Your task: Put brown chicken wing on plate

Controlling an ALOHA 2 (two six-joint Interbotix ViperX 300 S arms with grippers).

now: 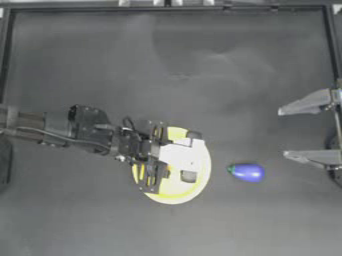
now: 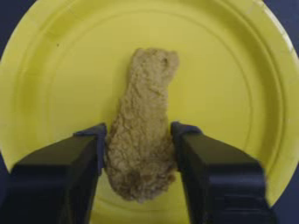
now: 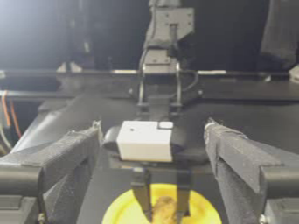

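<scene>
We see the left tool (image 2: 140,148) over the plate (image 2: 58,87), its jaws clenched on the wing (image 2: 143,131), one at each side of its wider end. The wing lies over the plate's middle. The right tool (image 1: 314,130) sits parked at the desk's (image 1: 167,60) right edge, jaws spread wide. A blue toy (image 1: 247,172) lies between plate and right tool.

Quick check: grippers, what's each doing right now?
Left gripper: closed on the wing, over the plate.
Right gripper: open, empty, parked at the right edge.
</scene>
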